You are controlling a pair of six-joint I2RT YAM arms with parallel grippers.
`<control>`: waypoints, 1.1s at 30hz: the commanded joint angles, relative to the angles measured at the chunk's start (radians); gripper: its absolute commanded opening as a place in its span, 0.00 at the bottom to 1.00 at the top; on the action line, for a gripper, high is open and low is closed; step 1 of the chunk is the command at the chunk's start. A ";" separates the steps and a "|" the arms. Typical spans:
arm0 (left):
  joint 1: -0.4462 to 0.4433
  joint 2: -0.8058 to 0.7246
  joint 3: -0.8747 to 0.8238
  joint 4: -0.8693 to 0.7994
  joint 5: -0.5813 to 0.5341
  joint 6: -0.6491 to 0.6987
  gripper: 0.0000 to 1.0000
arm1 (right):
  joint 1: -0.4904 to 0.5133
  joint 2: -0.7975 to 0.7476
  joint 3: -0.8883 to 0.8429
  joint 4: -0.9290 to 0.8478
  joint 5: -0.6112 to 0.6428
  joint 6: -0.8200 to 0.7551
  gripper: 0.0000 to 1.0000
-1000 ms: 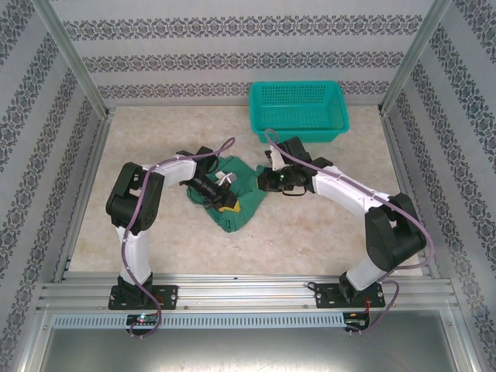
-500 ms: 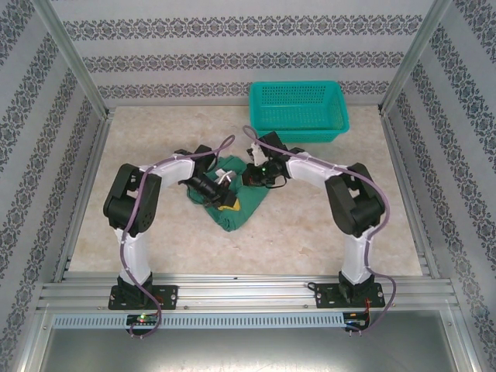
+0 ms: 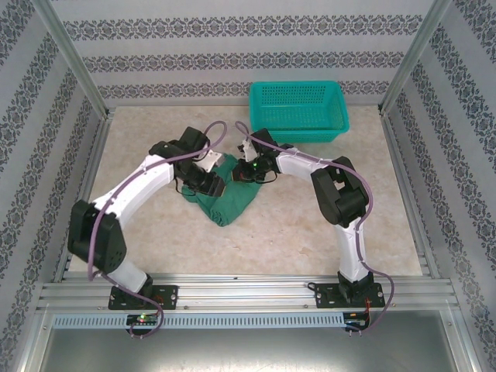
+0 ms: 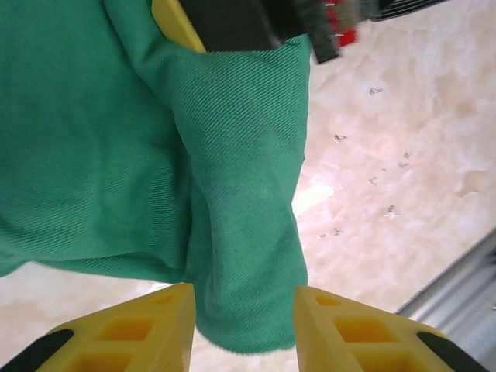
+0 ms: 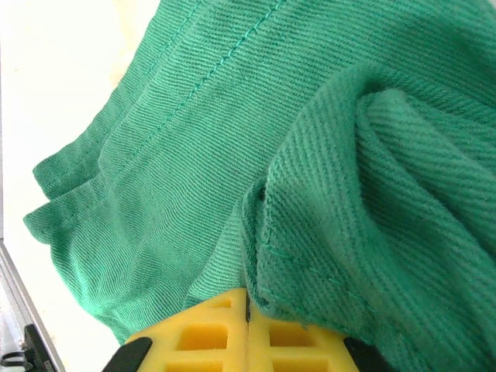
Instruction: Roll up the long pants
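The long pants are lying bunched in a green heap on the table. At its left, the left gripper is hovering empty well above a fold, yellow fingers apart. Just beyond, the right gripper is pressing shut against a stitched edge — whether cloth is caught, I cannot tell. Farther back, a teal mesh basket is sitting by the wall.
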 commanded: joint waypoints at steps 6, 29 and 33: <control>-0.247 0.034 -0.066 0.069 -0.216 0.030 0.34 | -0.040 0.053 -0.064 -0.042 0.081 0.022 0.02; -0.316 0.024 -0.164 0.242 -0.596 -0.015 0.44 | -0.056 -0.008 -0.199 -0.004 0.072 0.019 0.02; -0.436 0.029 -0.188 0.218 -0.730 0.082 0.70 | -0.058 -0.037 -0.238 0.013 0.075 0.021 0.02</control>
